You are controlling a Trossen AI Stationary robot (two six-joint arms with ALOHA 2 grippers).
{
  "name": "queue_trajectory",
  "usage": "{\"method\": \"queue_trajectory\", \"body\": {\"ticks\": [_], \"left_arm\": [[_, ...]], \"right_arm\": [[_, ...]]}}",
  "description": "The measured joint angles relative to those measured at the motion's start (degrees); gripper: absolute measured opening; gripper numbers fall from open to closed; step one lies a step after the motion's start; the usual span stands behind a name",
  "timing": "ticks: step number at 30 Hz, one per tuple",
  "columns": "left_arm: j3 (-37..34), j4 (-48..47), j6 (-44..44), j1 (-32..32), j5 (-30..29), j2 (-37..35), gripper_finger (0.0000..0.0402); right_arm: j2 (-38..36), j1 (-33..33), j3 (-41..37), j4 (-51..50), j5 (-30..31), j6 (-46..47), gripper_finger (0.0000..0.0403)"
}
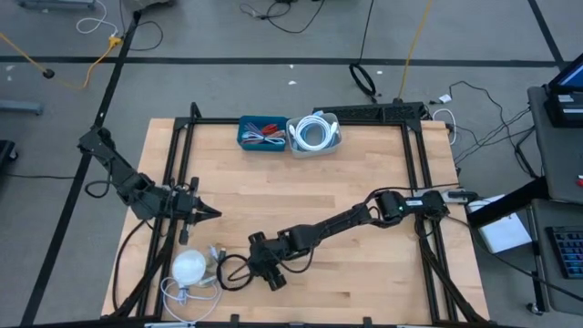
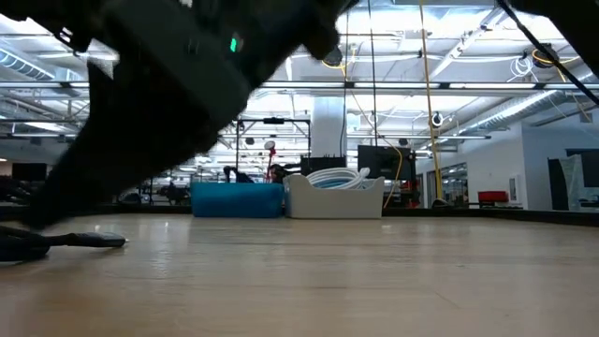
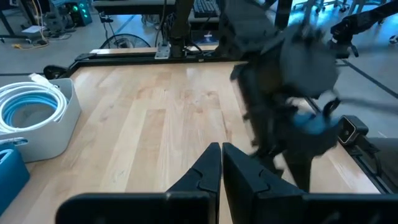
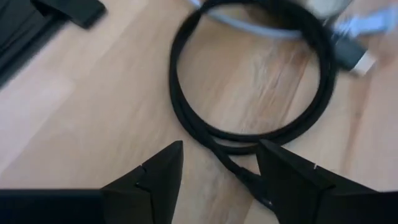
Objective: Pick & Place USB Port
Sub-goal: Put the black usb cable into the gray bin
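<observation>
A black cable (image 1: 233,273) lies in a loop on the table near its near-left corner. In the right wrist view the loop (image 4: 249,74) leads to a plug with a silver tip (image 4: 356,60). Beside it lies a white round object (image 1: 189,267) with a thin white cord. My right gripper (image 1: 271,271) reaches across the table and hovers low over the loop. It is open (image 4: 219,163), and the loop's near strand runs between its fingers. My left gripper (image 1: 211,215) waits at the table's left side, shut (image 3: 221,152).
A blue bin (image 1: 262,134) holding red items and a white bin (image 1: 314,135) holding a coiled white and blue cable stand at the far edge, also seen in the low view as blue bin (image 2: 236,199) and white bin (image 2: 335,197). Bare wood lies between them and the arms.
</observation>
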Motion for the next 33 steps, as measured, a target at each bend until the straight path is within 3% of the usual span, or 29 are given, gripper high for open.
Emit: {"method": "queue_trajectory", "body": {"ticks": [11, 20, 30, 33], "left_arm": [[0.00, -0.07, -0.05, 0.00, 0.30, 0.00, 0.0021], [0.00, -0.03, -0.01, 0.00, 1.04, 0.00, 0.0021], [-0.02, -0.01, 0.04, -0.02, 1.43, 0.00, 0.0021], [-0.02, 0.00, -0.22, 0.00, 1.31, 0.00, 0.0021]], "right_arm": [[1.52, -0.72, -0.03, 0.52, -2.51, 2.41, 0.0133], [1.46, -0.68, 0.11, -6.05, -0.76, 2.89, 0.0013], [0.88, 1.49, 0.28, -18.60, 12.01, 4.22, 0.0005], [-0.65, 2.95, 0.22, -24.21, 19.93, 5.04, 0.0003]]}}
